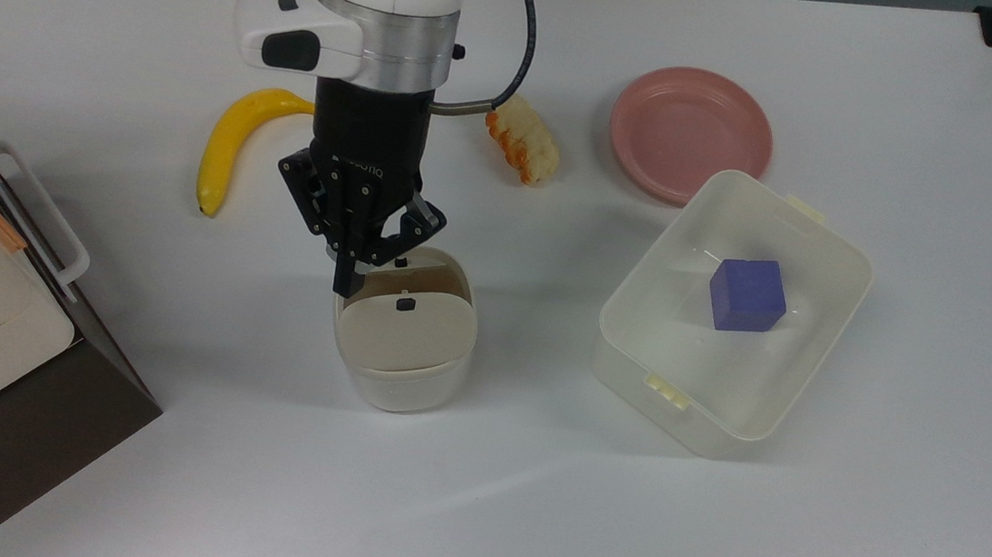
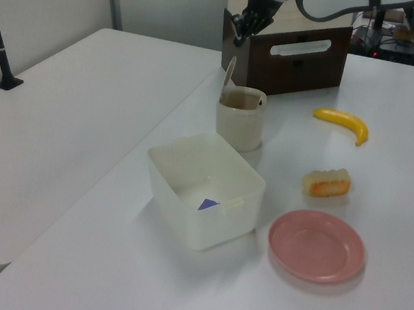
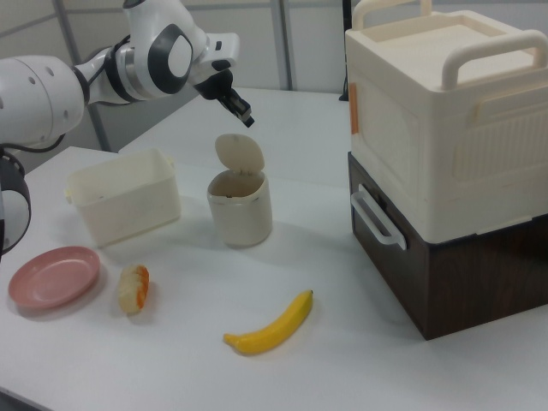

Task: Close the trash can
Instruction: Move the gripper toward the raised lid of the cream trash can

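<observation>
Trash can [image 1: 402, 351]: beige lid [image 3: 240, 153] raised upright | gripper [image 3: 243, 115]: above the lid, fingers nearly together, holding nothing | banana [image 1: 231, 144] nearby.

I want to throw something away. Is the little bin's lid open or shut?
Open. The trash can has its lid standing up off the rim, so you can see inside. The gripper hangs above it.

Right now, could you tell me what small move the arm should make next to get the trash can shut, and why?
Probably ease the gripper down against the raised lid to tip it forward. The trash can is open, its lid standing upright, and the gripper hangs above it without touching.
</observation>
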